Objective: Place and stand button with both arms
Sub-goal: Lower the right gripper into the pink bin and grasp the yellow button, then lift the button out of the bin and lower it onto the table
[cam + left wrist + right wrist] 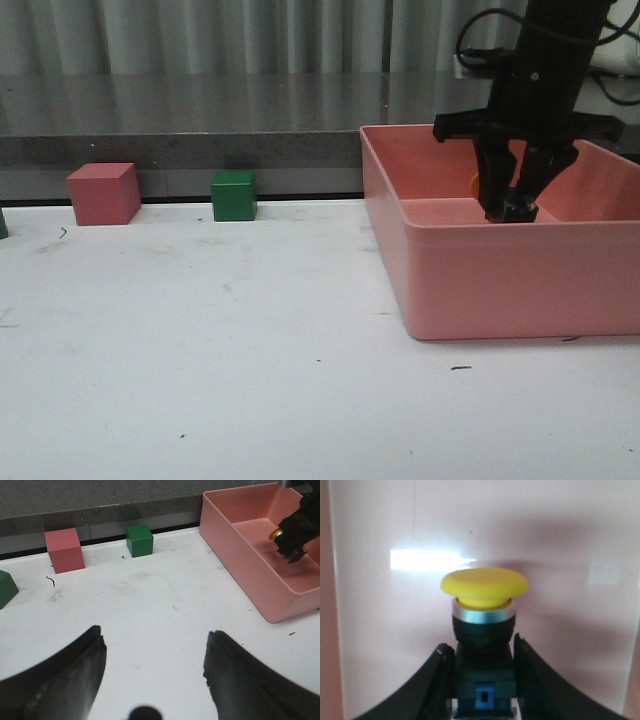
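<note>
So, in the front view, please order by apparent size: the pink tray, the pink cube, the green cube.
Largest to smallest, as they look in the front view:
1. Pink plastic tray, by far the largest.
2. Pink cube.
3. Green cube, somewhat smaller than the pink cube.
The tray is nearer the camera, but the cubes sit equally far back.

Button (pixel 484 587): matt yellow plastic cap, shiny metal collar.

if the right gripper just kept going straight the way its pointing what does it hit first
Probably the floor of the pink bin. The right gripper points down into it, shut on the button, so the button or the fingertips would likely touch first; the gap left is unclear.
</note>
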Motion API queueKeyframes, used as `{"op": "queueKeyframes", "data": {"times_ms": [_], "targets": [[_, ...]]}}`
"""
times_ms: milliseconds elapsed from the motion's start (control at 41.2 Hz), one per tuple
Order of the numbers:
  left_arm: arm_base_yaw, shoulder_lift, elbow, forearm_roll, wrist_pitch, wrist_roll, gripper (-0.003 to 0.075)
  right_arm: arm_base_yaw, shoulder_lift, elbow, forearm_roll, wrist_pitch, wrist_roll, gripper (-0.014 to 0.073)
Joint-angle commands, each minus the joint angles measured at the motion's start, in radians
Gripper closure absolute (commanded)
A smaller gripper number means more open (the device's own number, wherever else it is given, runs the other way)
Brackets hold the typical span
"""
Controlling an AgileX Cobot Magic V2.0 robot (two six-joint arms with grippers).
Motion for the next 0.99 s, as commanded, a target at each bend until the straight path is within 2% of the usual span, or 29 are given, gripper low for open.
{"op": "queueKeyframes", "data": {"times_ms": [0, 291, 582, 776, 970], "targets": [[-0.007, 0.006, -0.035, -0.011, -0.065, -0.002, 0.0304, 0.03, -0.122, -0.043, -0.007, 0.021, 0.001, 0.0377], [-0.007, 0.006, -0.035, -0.011, -0.065, -0.002, 0.0304, 0.268, -0.23, -0.055, 0.021, 0.043, 0.013, 0.0377], [-0.007, 0.006, -0.035, -0.011, -0.065, -0.002, 0.0304, 0.493, -0.137, -0.132, 0.02, 0.07, 0.185, 0.0377], [-0.007, 0.006, -0.035, -0.011, -0.065, -0.002, 0.0304, 0.57, 0.009, -0.254, 0.016, 0.084, 0.307, 0.0377], [-0.007, 0.006, -0.035, -0.011, -0.065, -0.002, 0.0304, 0.579, 0.145, -0.41, -0.001, 0.187, 0.439, 0.0377]]}}
